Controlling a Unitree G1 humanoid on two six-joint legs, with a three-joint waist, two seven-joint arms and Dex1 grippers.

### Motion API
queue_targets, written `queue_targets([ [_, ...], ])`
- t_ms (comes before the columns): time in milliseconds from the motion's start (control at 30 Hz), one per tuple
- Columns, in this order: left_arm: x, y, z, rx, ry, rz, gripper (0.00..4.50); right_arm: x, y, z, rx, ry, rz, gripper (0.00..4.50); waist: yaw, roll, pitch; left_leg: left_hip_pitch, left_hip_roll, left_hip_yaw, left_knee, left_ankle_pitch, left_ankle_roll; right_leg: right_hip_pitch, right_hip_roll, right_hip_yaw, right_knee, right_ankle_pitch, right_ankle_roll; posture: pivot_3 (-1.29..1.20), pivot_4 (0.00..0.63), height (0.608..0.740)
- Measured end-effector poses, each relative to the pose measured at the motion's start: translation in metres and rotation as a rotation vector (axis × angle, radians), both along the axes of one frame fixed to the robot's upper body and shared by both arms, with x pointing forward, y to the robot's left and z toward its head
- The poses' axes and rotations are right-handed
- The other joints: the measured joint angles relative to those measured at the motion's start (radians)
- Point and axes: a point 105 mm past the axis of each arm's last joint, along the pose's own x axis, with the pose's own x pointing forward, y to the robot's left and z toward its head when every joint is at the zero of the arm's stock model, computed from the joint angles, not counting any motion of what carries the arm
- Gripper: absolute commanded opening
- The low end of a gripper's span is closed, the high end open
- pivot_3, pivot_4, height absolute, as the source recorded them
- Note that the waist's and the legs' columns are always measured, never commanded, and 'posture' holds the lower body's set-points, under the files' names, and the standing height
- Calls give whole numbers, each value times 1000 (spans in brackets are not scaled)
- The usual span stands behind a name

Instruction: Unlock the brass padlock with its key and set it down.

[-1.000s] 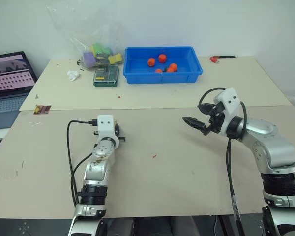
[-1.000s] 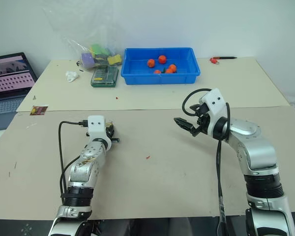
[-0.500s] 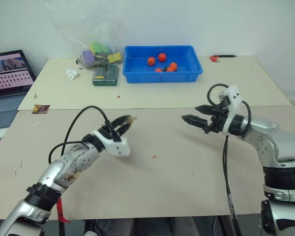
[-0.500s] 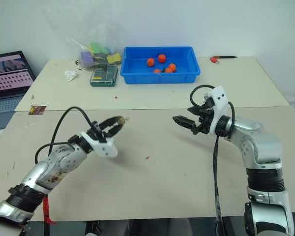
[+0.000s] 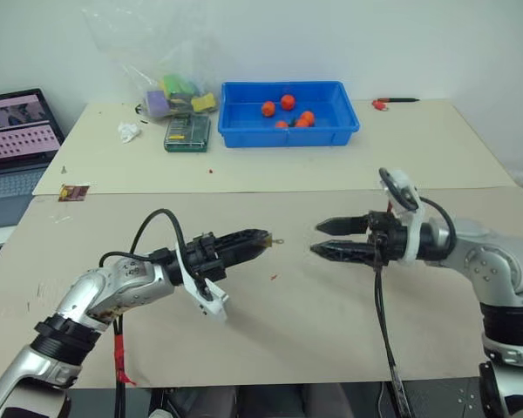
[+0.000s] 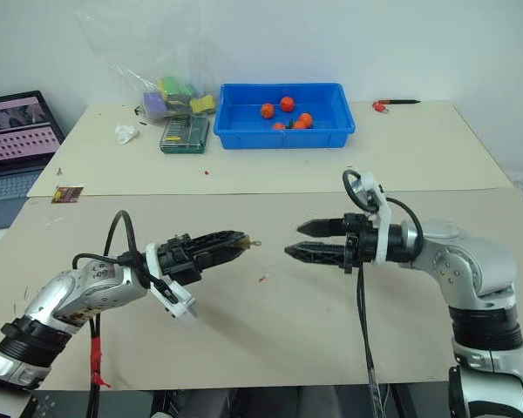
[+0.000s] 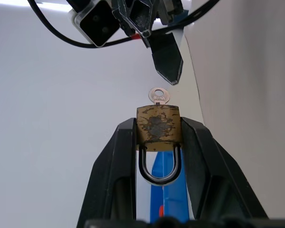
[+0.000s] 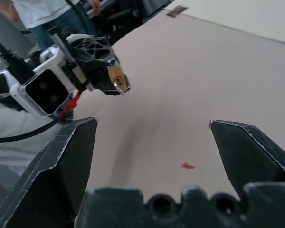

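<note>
My left gripper (image 5: 260,239) is held above the table, pointing right, shut on the brass padlock (image 7: 157,124). The padlock's silver shackle (image 7: 160,167) lies back between the fingers. The key (image 7: 159,95) sticks out of the lock body toward the right gripper, and its head also shows as the key (image 5: 277,241) in the head view. My right gripper (image 5: 315,238) faces it from the right, level and open, with a short gap to the key. From the right wrist, the padlock (image 8: 117,76) sits ahead of the wide-spread fingers (image 8: 71,156).
A blue tray (image 5: 347,129) with orange-red balls stands at the back. Left of it are a green box (image 5: 187,132) and a plastic bag (image 5: 170,91). A laptop (image 5: 13,131) sits far left, a red pen (image 5: 392,103) far back right. A person (image 8: 47,14) stands behind.
The left arm has lifted off the table, rolled and swung to point right with the padlock. The right gripper has turned level to face it and drawn nearer.
</note>
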Motion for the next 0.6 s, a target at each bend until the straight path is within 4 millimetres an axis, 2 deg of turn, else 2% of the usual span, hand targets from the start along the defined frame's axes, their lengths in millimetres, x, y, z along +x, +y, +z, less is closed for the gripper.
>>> queue_targets([
  [100, -10, -5, -8, 1, 48, -14, 819, -7, 5, 5, 10, -32, 17, 4500, -6, 0, 0, 1, 0, 1, 0, 0, 0, 0, 0, 0, 0, 0, 0, 0, 150, 740],
  [233, -14, -9, -12, -3, 90, -25, 819, -2, 17, 11, 37, -98, -13, 4500, -5, 0, 0, 2, 1, 2, 0, 0, 0, 1, 1, 0, 1, 0, 0, 0, 150, 740],
  [333, -14, -11, -13, 7, 99, -28, 819, 0, 19, 11, 22, -115, -27, 4500, -3, 0, 0, 2, 1, 2, 0, 0, -1, 1, 1, -1, 0, 1, 0, 0, 150, 740],
  [433, -9, -10, -17, 15, 117, -15, 819, 1, 20, 8, 8, -115, -28, 4500, -2, 0, 0, 2, 0, 2, 0, 0, -1, 1, 1, -1, 0, 1, 0, 0, 150, 740],
  [600, 11, -11, -9, 5, 97, 9, 819, -3, 26, 5, -5, -113, -4, 4500, 4, 0, 0, 2, 0, 2, 0, 0, -1, 1, 1, -1, 0, 1, 0, 0, 150, 740],
])
